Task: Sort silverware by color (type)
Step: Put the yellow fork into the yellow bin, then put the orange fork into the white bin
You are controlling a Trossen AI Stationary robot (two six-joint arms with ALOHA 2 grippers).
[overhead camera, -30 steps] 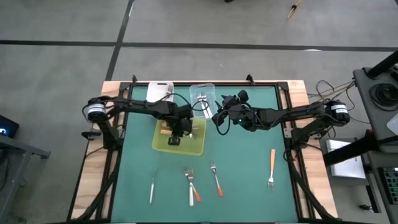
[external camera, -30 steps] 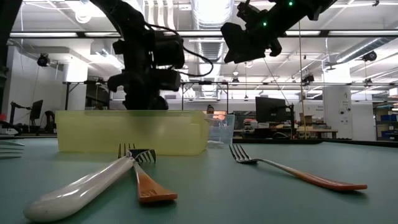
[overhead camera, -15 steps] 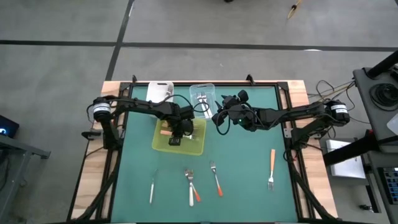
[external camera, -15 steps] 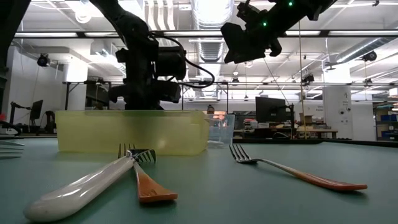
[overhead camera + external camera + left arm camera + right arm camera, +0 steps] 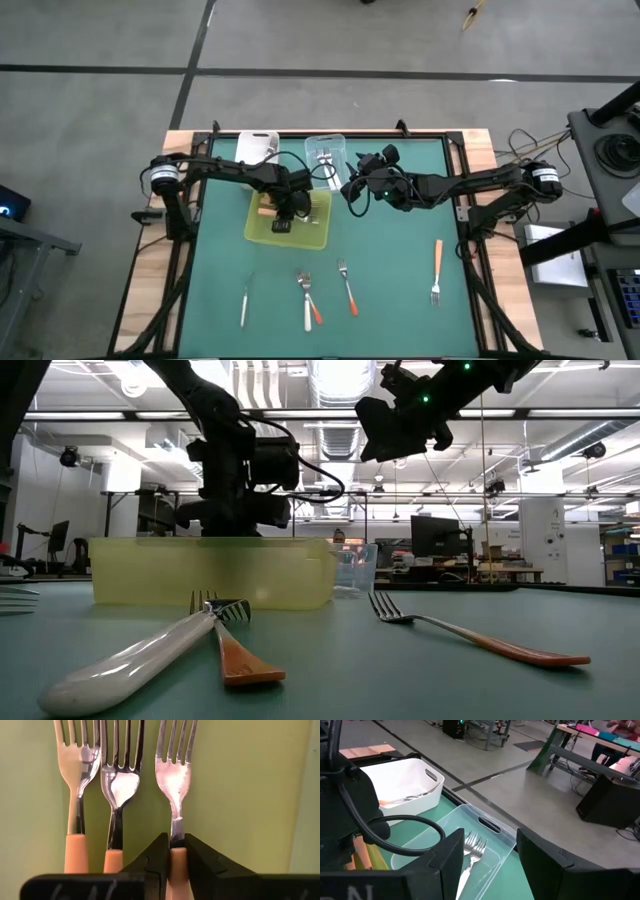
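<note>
Now, left gripper [image 5: 172, 865]: my fingers pinch an orange-handled fork [image 5: 173, 785], two more beside.
Right gripper [image 5: 485, 855]: spread above clear tub [image 5: 487, 827].

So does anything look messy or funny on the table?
One small thing: near the front of the table, a white-handled fork and an orange-handled fork lie crossed, heads overlapping, while the other loose forks lie apart. In the yellow-green tray three orange-handled forks sit neatly side by side. Nothing looks spilled or broken.

No readable text, labels, brands or numbers anywhere, except a letter "N" on the right gripper.
</note>
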